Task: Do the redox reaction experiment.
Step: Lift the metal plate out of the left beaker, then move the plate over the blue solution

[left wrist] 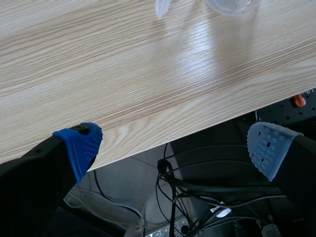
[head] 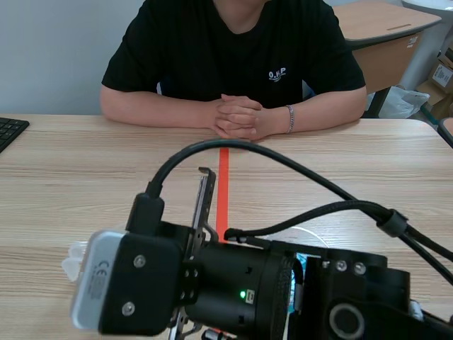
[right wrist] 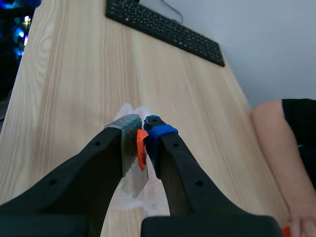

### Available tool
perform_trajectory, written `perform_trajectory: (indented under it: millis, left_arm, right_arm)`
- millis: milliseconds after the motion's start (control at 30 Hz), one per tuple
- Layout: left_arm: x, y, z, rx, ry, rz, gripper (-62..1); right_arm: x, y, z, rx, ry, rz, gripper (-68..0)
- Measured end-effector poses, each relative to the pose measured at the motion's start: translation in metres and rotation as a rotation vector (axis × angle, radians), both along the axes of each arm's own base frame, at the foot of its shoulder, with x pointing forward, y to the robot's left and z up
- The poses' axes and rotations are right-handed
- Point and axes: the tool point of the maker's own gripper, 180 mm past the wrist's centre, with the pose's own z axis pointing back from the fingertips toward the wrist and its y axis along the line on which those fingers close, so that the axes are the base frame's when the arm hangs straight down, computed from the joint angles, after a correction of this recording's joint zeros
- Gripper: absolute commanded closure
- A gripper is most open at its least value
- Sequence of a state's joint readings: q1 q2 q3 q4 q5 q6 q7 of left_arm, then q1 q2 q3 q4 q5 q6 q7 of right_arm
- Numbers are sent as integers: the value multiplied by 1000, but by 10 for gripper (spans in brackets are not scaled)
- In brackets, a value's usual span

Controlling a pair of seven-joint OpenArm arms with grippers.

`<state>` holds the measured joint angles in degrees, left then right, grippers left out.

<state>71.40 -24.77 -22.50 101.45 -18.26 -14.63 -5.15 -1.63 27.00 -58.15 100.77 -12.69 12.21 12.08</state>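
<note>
Close by, the left gripper (left wrist: 173, 145) hangs at the near edge of the wooden table (left wrist: 148, 74). Its two fingers are wide apart, and nothing is between the blue pads (left wrist: 81, 145). Under the table edge there are dark cables (left wrist: 170, 190).

A bit further on, ahead of that gripper, a clear cup (left wrist: 231, 5) stands on the table. A small clear thing (left wrist: 162, 7) is just beside it. I cannot tell what the small thing is.

The right gripper (right wrist: 142, 129) is low over the table. Its fingers are squeezed close on a small orange piece (right wrist: 141, 148). Crinkly clear plastic (right wrist: 133, 190) lies under the fingers, on the wood. I cannot tell if the orange piece is inside the plastic.

From the middle of the room, a big black arm (head: 233, 283) fills the near part of the table. A thick black cable (head: 283, 163) loops over it. An orange tape line (head: 224, 184) runs away from it toward the far side.

At the far left lies a black keyboard (right wrist: 163, 29). Across the table sits a person in a black shirt. The person's hands (head: 237, 117) are folded together and rest on the wood.
</note>
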Motion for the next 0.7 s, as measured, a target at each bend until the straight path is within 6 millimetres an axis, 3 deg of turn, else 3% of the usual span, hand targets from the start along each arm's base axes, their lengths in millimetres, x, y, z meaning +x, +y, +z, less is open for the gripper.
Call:
perform_trajectory:
  millis: [200, 700]
  left_arm:
    - [0, 0, 0, 0, 0, 0, -623]
    - [0, 0, 0, 0, -1, 0, -623]
  right_arm:
    - [5, 0, 25, 47, 66, -20, -15]
    - [24, -11, 52, 110, 191, -86, -15]
